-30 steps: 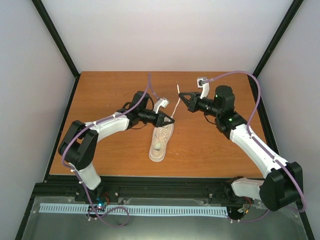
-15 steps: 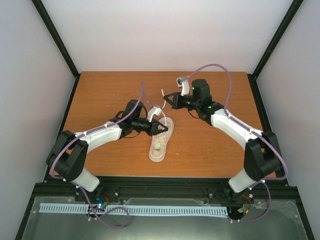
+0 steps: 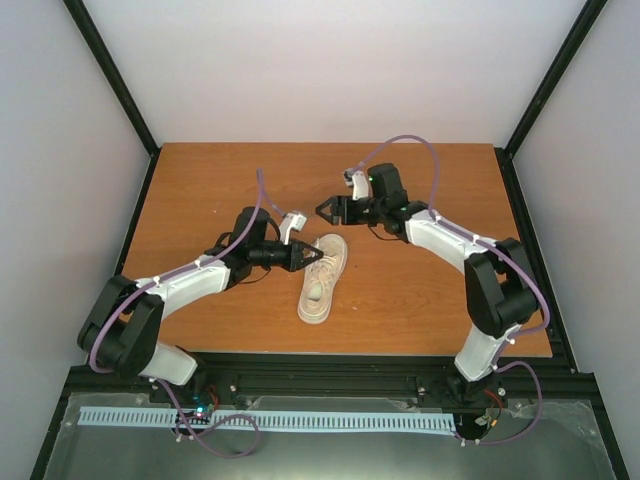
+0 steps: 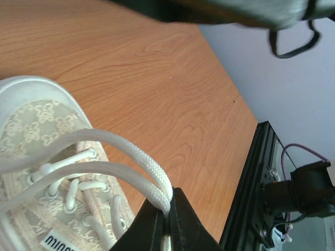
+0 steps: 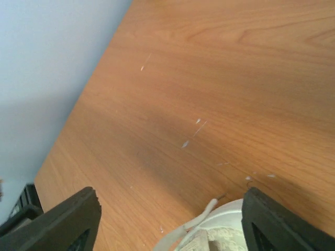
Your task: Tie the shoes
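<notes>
The cream sneaker (image 3: 322,280) lies on the wooden table (image 3: 200,190), its toe pointing away from the arm bases. My left gripper (image 3: 318,256) hangs over the laced part of the shoe. In the left wrist view the left gripper (image 4: 168,222) is shut on a loop of white lace (image 4: 149,164) that rises from the eyelets of the sneaker (image 4: 36,123). My right gripper (image 3: 322,211) sits just beyond the toe. In its wrist view the right gripper (image 5: 172,225) is open, with a loose lace end (image 5: 203,215) lying across the toe rim (image 5: 233,212) between its fingers.
Black frame rails (image 3: 300,370) run along the near table edge, and a rail (image 4: 251,209) shows close by in the left wrist view. White walls (image 3: 330,70) enclose the table on three sides. Purple cables (image 3: 400,145) arc over both arms.
My right gripper swung left towards the shoe's toe and opened, letting go of the lace end it held up. My left gripper drew back to the left with its lace loop.
</notes>
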